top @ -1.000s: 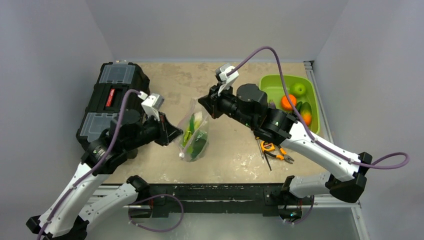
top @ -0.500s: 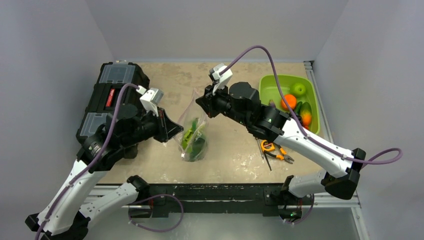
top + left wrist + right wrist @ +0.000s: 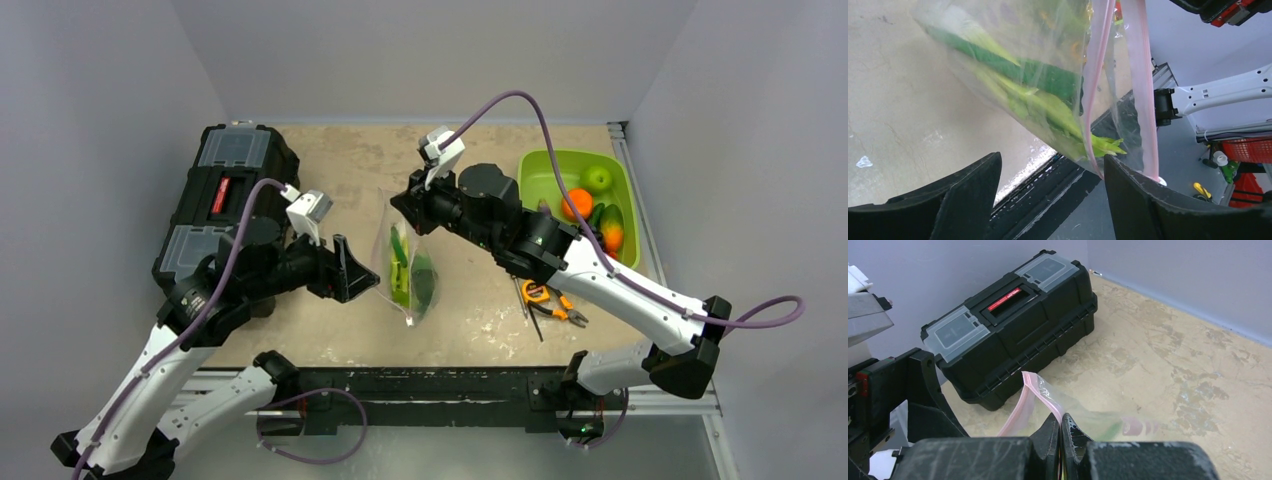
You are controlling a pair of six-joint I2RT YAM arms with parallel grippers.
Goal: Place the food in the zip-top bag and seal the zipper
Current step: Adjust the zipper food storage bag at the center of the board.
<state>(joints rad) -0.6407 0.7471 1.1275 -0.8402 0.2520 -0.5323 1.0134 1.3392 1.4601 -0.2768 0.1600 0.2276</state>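
While the zip-top bag (image 3: 412, 288) hangs slanted from the right gripper (image 3: 408, 212), the food (image 3: 400, 268) is inside it as two green leafy pieces lying side by side along the bag's length. The zipper (image 3: 1096, 85) shows in the left wrist view as two pink lines standing apart, so the mouth is not closed there. The right gripper's jaws are pressed together, pinching the bag's top edge by the pink strip. The left gripper (image 3: 352, 270) is just left of the bag with its jaws spread wide and nothing in them; the bag's side faces the gap and no contact is visible. The bag's lower end points toward the near edge of the table (image 3: 470, 320); cannot tell whether it touches the surface. There is bare tabletop beyond the bag and to its right as far as the orange-handled pliers (image 3: 545, 297). The black toolbox (image 3: 225, 195) is along the left edge behind the left arm. The lime-green bin (image 3: 545, 165) is in the far right corner, well apart from the bag.
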